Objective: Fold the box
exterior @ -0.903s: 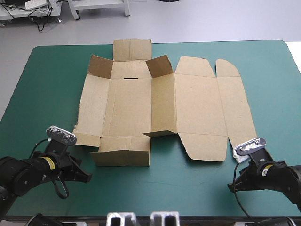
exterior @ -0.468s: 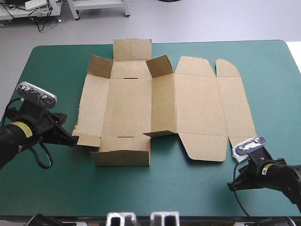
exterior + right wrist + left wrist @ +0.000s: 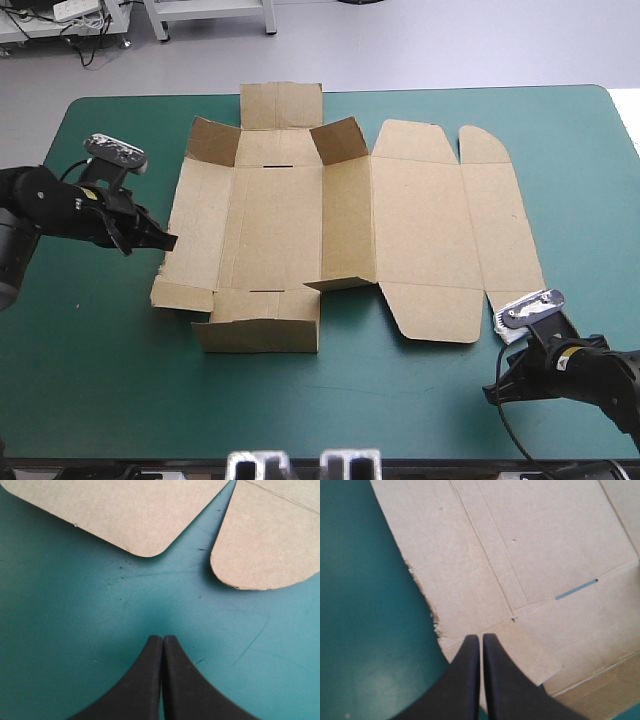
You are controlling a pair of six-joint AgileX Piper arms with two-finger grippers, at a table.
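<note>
The brown box (image 3: 300, 220) lies as a cut sheet in the middle of the table. Its near wall (image 3: 258, 334) and two far corner flaps stand raised, and the lid panels on the right lie flat. My left gripper (image 3: 167, 241) is shut, its tip at the sheet's ragged left edge. In the left wrist view the left gripper (image 3: 481, 639) hovers over a small side flap of the box (image 3: 530, 545). My right gripper (image 3: 490, 396) is shut and low near the table's front right. The right gripper (image 3: 162, 639) points at two rounded flaps of the box (image 3: 125, 515), apart from them.
The teal-green cover (image 3: 100, 340) shows all around the sheet, with the widest strip along the near edge. A narrow tab of the box (image 3: 281, 104) reaches almost to the table's far edge.
My left arm has swung from the table's front left away from me and up, bringing its shut gripper to the box's left edge. The right arm and the box have not moved.
</note>
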